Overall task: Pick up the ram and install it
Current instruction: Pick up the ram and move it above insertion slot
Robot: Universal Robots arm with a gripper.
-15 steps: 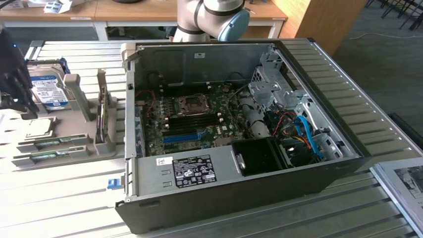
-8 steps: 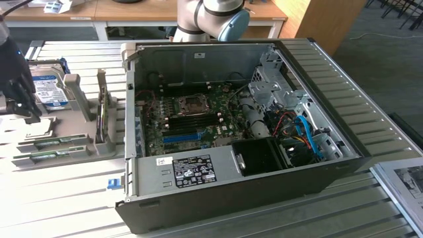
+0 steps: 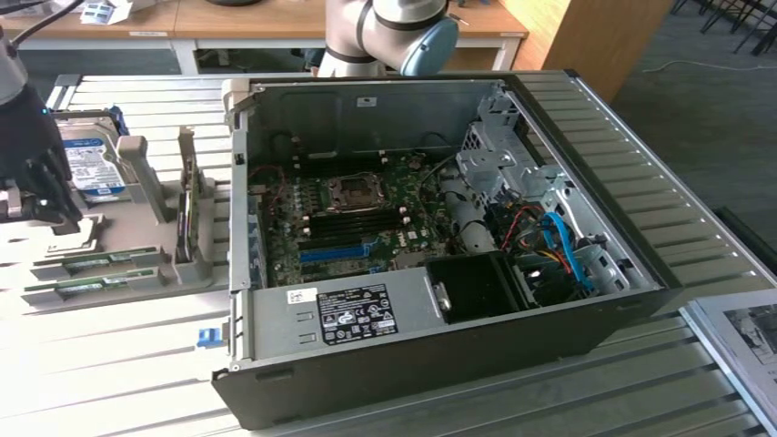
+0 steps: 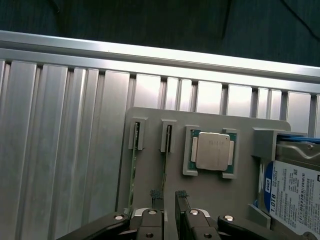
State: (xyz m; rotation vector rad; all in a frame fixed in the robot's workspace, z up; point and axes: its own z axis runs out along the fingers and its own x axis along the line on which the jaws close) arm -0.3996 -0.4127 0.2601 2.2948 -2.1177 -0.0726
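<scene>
Two ram sticks stand on edge in slots of a grey holder plate [image 4: 210, 200]. One ram [image 4: 165, 160] runs straight in between my fingertips; the other ram [image 4: 133, 165] lies just beside it. My gripper [image 4: 169, 196] hangs open over the plate, one black finger on each side of the nearer stick, with a clear gap to it. In the exterior view, the gripper [image 3: 43, 196] is at the far left above the holder, where the green rams [image 3: 97, 262] lie flat-looking near the front.
A square silver processor [image 4: 212, 151] sits in its pocket beside the rams, and a blue-labelled hard drive [image 4: 295, 195] stands further along. The open computer case [image 3: 425, 328] with its motherboard [image 3: 352, 218] fills the middle of the slatted metal table [image 4: 65, 150].
</scene>
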